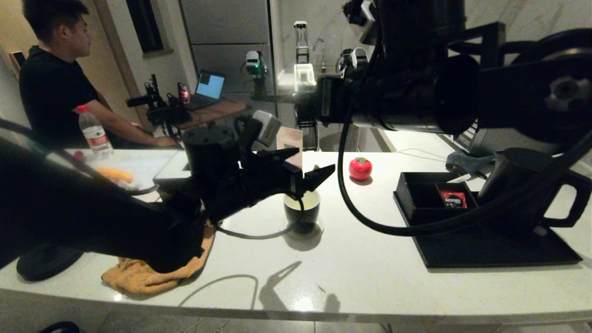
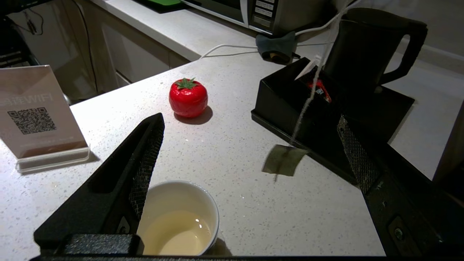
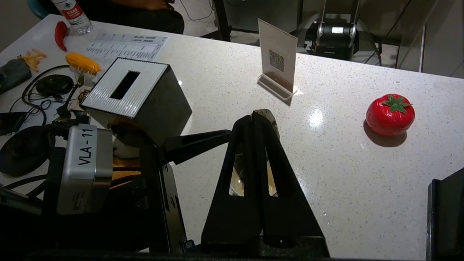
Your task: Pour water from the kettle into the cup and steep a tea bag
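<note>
Left gripper (image 2: 250, 152), fingers apart, hovers above the cup (image 1: 302, 211) (pale liquid inside); right gripper (image 3: 258, 117) clamps the tea bag (image 2: 284, 160) string in the air

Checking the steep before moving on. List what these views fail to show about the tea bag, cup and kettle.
Head view: the tea bag shows only small and dark, by the left gripper's fingers.
Right wrist view: the cup sits mostly behind the shut fingers.
Left wrist view: the string's upper end fades against the kettle; its holder is unseen.
All views: the kettle's water level, behind its opaque wall.
</note>
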